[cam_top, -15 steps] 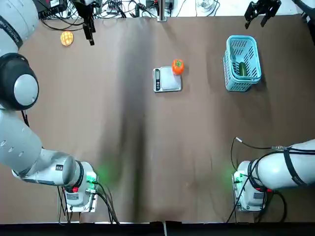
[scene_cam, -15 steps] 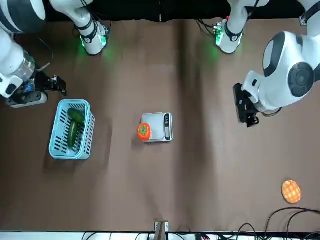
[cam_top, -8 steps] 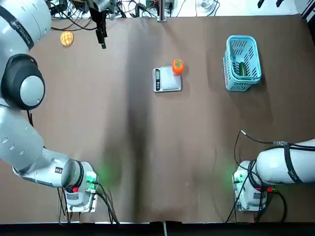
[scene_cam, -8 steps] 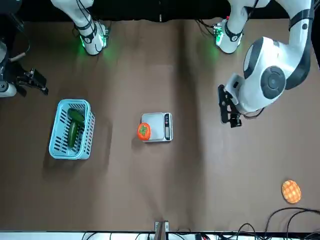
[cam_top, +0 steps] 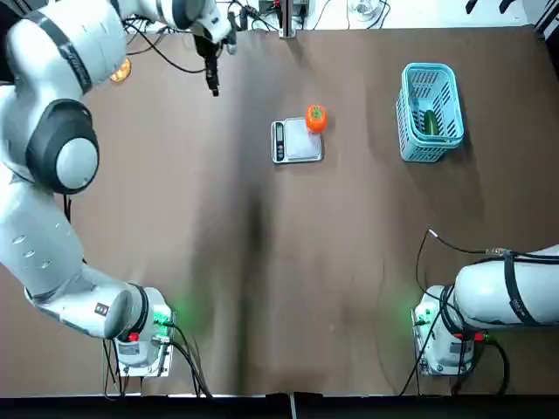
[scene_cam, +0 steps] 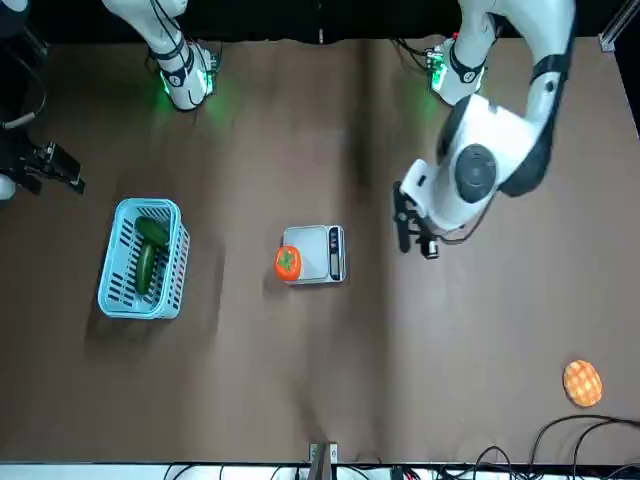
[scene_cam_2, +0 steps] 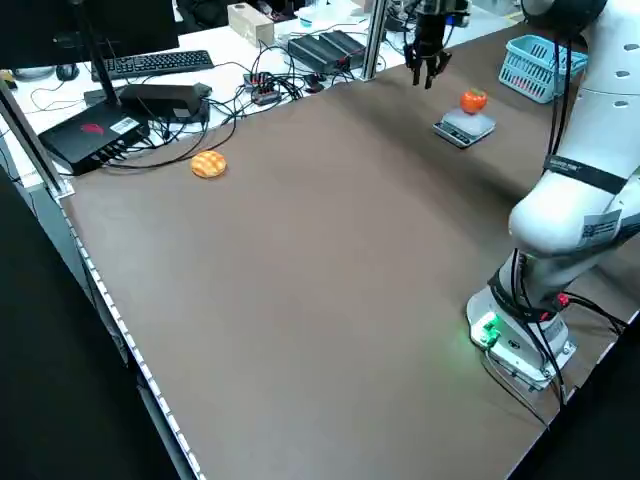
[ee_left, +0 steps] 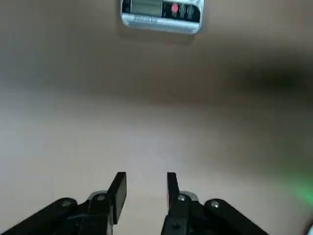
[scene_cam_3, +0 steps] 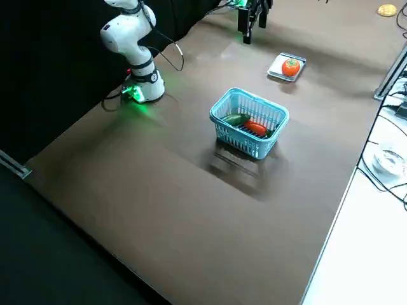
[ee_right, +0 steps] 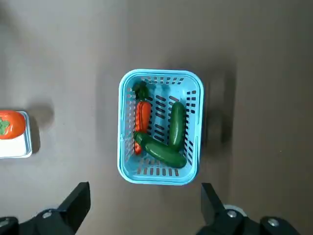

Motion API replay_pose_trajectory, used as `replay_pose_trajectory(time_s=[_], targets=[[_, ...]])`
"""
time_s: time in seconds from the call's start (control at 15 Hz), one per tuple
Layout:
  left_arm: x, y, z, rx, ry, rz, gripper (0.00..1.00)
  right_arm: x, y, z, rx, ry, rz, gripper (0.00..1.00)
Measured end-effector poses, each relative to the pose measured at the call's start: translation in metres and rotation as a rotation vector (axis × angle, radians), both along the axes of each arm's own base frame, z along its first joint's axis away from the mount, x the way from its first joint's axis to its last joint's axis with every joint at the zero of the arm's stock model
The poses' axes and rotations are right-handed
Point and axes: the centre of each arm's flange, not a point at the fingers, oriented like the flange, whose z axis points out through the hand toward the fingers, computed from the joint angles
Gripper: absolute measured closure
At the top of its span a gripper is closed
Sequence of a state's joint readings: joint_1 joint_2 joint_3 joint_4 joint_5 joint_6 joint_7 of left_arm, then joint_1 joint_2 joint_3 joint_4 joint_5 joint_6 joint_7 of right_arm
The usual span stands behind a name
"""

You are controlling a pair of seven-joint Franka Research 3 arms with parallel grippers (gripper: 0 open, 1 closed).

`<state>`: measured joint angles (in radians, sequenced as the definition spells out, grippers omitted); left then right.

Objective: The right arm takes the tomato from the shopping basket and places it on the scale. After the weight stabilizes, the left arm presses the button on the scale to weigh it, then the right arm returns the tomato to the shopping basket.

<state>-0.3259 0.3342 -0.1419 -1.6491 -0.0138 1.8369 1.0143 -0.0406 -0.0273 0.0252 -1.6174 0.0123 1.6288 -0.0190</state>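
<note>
The orange-red tomato point(cam_top: 315, 118) sits on the far right corner of the small silver scale point(cam_top: 300, 145) at the table's middle back. The light-blue shopping basket point(cam_top: 430, 112) stands to its right and holds green vegetables and a red-orange one. My left gripper point(cam_top: 212, 81) hangs left of the scale, fingers a narrow gap apart with nothing between them; the scale's display strip point(ee_left: 161, 11) shows ahead of it in the left wrist view. My right gripper point(scene_cam: 52, 166) is open wide and empty, high over the far side of the basket point(ee_right: 159, 126).
A yellow-orange textured disc point(scene_cam: 582, 382) lies at the far left corner of the table. Cables and equipment point(scene_cam_2: 150, 100) line the table's far edge. Bare brown table point(cam_top: 288, 262) stretches between the scale and the arm bases.
The left gripper has swung right along the far edge, closer to the scale. The right gripper has pulled back from the basket toward the far right corner. The tomato has stayed on the scale.
</note>
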Motion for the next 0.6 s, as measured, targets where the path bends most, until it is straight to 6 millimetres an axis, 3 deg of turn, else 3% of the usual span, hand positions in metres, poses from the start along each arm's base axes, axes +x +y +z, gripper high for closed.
replay_pose_trajectory(time_s=[0.13,0.33,0.6], targets=[[-0.007,-0.026,-0.014,-0.004,-0.005,-0.026,0.61,0.000,0.003,0.000,0.000,0.000,0.005,0.01],[-0.012,-0.046,-0.038,-0.006,0.005,-0.051,0.90,0.000,0.008,0.001,0.000,0.001,0.014,0.01],[-0.018,-0.077,-0.065,-0.030,-0.013,-0.092,0.98,0.000,0.010,0.001,-0.001,0.001,0.017,0.01]])
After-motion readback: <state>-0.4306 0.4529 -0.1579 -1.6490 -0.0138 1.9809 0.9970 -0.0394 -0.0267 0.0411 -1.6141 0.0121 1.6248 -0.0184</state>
